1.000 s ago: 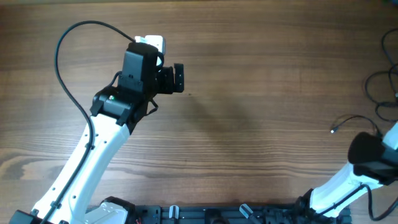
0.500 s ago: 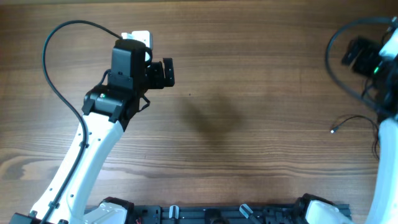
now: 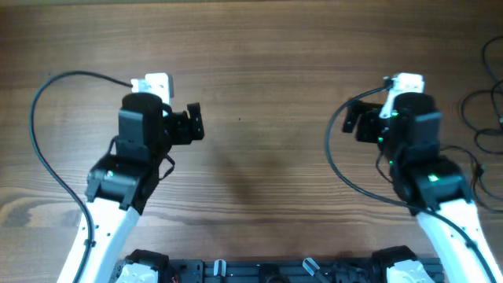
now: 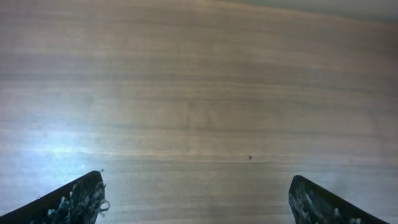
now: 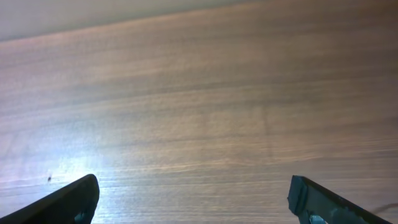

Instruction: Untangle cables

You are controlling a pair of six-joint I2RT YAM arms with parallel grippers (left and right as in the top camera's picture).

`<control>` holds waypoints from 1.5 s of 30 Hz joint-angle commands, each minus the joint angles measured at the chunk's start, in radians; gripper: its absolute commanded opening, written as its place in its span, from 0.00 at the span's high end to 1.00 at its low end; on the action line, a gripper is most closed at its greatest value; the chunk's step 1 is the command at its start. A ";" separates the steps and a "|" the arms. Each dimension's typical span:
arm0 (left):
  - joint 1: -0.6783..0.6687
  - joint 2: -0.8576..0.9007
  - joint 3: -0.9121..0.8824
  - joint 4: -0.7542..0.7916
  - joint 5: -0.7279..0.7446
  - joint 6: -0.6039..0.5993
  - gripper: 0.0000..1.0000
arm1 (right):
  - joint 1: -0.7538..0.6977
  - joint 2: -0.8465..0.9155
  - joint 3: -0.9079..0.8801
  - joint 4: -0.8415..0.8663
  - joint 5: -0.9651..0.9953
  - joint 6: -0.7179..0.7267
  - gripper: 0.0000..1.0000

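Observation:
The cables [image 3: 476, 101] are thin black cords lying in loose loops at the table's far right edge in the overhead view; they are partly cut off by the frame and partly hidden behind my right arm. My left gripper [image 3: 195, 124] is open and empty over bare wood at the left, far from the cables. My right gripper [image 3: 351, 123] is open and empty, pointing left, with the cables behind it to the right. The left wrist view [image 4: 199, 202] and the right wrist view [image 5: 198, 202] each show two spread fingertips with only bare wood between them.
Thicker black wires belong to the arms: one arcs left of the left arm [image 3: 39, 141], another loops beside the right arm [image 3: 334, 157]. The arm bases and a black rail [image 3: 267, 271] line the front edge. The table [image 3: 267, 71] is brown wood.
The left arm has drawn back to the left and toward the front. The right arm has swung in from the right edge to stand over the table's right half.

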 commanded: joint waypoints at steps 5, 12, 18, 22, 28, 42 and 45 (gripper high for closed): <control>0.003 -0.014 -0.204 0.108 0.053 -0.005 0.03 | 0.064 0.215 -0.080 0.101 -0.003 0.084 0.00; 0.003 -0.009 -0.206 0.168 0.058 0.010 0.00 | 0.104 0.069 -0.080 0.050 0.088 0.060 0.00; 0.003 0.031 -0.206 0.170 0.012 0.006 0.00 | 0.105 0.050 -0.082 -0.033 0.018 -0.048 0.00; 0.002 0.030 -0.206 0.170 0.015 0.008 0.00 | 0.104 0.051 -0.082 -0.092 0.156 -0.050 0.00; 0.002 0.030 -0.206 0.163 0.117 0.067 0.00 | 0.104 0.058 -0.082 -0.050 0.102 -0.114 0.00; 0.002 0.028 -0.193 0.057 -0.092 0.030 0.00 | 0.104 0.079 -0.081 -0.075 0.027 0.098 0.00; 0.002 0.028 -0.171 0.042 -0.093 0.030 0.00 | 0.104 0.087 -0.081 -0.076 0.015 0.102 0.00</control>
